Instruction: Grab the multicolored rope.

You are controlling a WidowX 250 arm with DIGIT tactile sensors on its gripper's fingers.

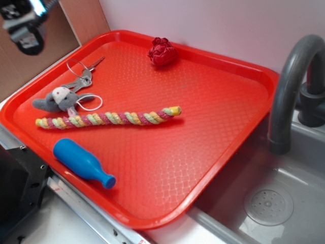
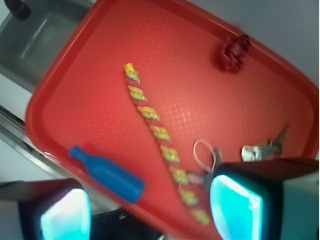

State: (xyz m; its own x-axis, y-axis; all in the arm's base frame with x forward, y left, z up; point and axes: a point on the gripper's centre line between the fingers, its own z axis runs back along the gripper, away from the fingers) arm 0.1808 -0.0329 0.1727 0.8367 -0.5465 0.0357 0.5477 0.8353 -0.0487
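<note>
Four objects are lying on the red tray [image 1: 231,152], the multicolored rope [image 1: 109,119] stretching across its middle while the pincer [image 2: 150,210] is hovering wide open and empty above, risking snagging the neighbouring plush mouse keychain [image 1: 58,100].

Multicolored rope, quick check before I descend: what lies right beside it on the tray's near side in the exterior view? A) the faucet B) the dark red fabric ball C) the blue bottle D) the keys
C: the blue bottle lies just below the multicolored rope toward the tray's front edge, apart from it.
</note>
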